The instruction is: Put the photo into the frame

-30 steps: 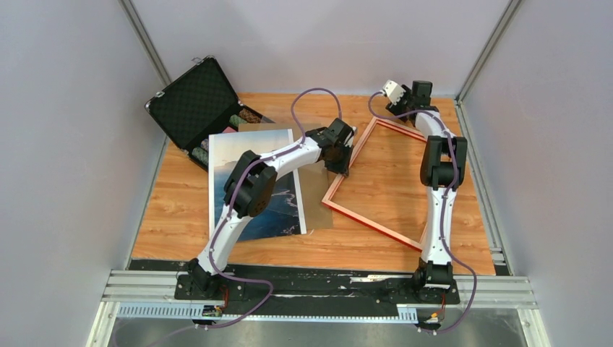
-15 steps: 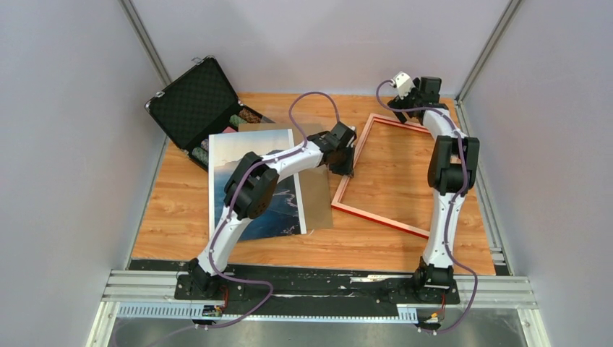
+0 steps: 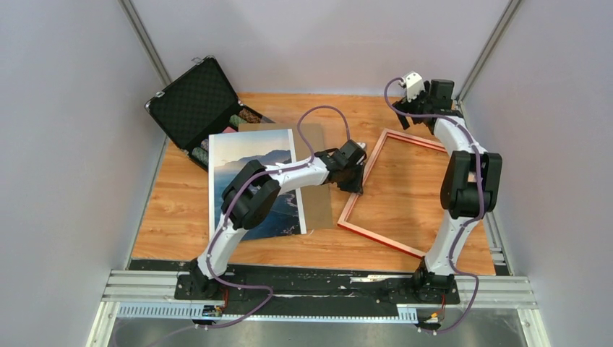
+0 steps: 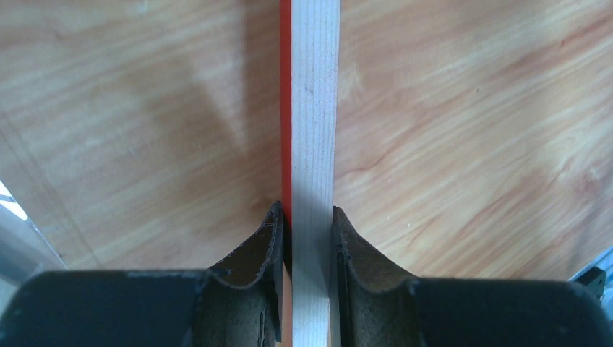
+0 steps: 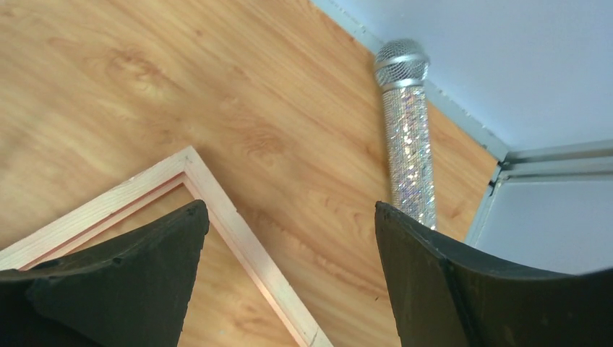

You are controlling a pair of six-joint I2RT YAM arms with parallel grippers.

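Left gripper [image 4: 306, 238] pinches the frame's [image 3: 381, 238] left rail; right gripper [image 5: 288, 211] hangs wide open, empty, over its far corner.
Gripped at one point, the frame may pivot or slip if swung, and its near corner, just beside the board [image 3: 319, 206], could catch it and shove the photo [image 3: 238, 155]. Case [image 3: 191, 105] far left; photo face up next to it, partly under the left arm; board showing past its right edge; then the frame; a microphone [image 5: 407, 137] by the right wall.

Red-edged frame [image 4: 311, 108], blue sea photo [image 3: 242, 155], glittery silver microphone [image 5: 408, 137]
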